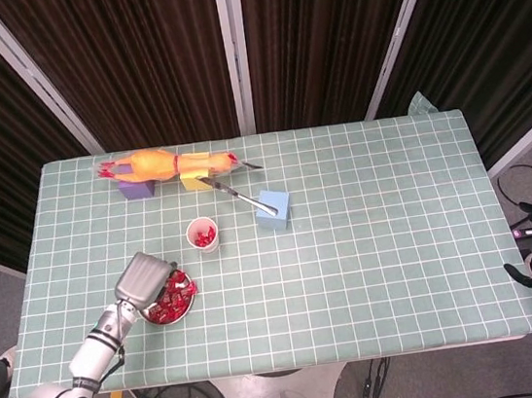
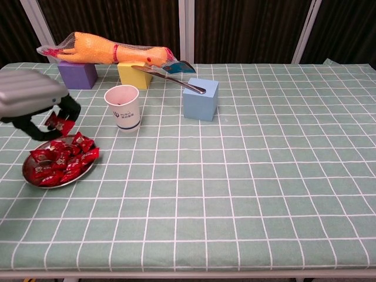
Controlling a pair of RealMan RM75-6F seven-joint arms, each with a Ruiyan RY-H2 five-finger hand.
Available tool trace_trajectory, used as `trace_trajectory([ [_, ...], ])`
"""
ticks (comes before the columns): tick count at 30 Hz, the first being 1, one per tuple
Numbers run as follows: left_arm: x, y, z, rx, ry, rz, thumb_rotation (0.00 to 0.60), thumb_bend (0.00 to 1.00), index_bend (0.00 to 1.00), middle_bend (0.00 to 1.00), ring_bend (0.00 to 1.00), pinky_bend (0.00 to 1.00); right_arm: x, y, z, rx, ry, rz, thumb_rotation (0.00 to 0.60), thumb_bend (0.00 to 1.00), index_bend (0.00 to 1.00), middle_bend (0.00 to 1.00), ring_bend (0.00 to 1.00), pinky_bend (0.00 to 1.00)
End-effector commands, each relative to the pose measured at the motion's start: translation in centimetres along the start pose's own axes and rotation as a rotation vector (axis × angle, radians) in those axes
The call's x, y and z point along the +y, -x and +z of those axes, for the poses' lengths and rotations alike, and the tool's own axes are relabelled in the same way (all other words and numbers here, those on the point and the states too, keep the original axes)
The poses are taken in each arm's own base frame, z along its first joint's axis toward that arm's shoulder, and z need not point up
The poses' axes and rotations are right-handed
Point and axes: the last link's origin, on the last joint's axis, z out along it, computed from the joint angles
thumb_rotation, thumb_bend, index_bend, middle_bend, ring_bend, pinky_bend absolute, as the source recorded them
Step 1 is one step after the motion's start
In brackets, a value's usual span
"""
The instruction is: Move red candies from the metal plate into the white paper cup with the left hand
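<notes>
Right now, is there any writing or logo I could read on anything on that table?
Cup: a small blue logo with print to the right of it, too small and blurred to read.
Candies: pale marks on the red wrappers, unreadable.
Nothing else shows any text.

I see a small blue print on the white paper cup [image 2: 123, 107], but I can't read it.

Head view: high, looking steeply down, whole table [image 1: 380, 243] mid-frame. Chest view: low, near front edge, facing curtains [image 2: 247, 29]. Both share the tabletop.
</notes>
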Motion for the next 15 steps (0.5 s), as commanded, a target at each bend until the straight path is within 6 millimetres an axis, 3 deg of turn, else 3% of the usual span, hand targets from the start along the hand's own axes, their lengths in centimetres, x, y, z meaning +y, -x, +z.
trace_trajectory([
  [1, 0.5, -3.0, 1.7, 0.050, 0.028, 0.014, 0.600, 0.53, 0.69, 0.74, 0.95, 1.00, 0.1, 0.0, 0.0, 0.000, 0.002, 0.000, 0.600, 0.12, 0.12, 0.18, 0.03, 0.30],
  [7, 1.2, -6.5, 4.9, 0.077, 0.049, -0.032, 0.600, 0.53, 0.69, 0.74, 0.95, 1.00, 0.3, -0.2, -0.1, 0.005, 0.011, -0.004, 0.600, 0.12, 0.12, 0.18, 0.03, 0.30],
  [15, 2.0, -7.4, 8.5, 0.046, 0.040, -0.070, 0.600, 0.53, 0.69, 0.73, 0.95, 1.00, 0.7, -0.1, -0.2, 0.005, 0.029, -0.005, 0.600, 0.12, 0.12, 0.18, 0.03, 0.31],
])
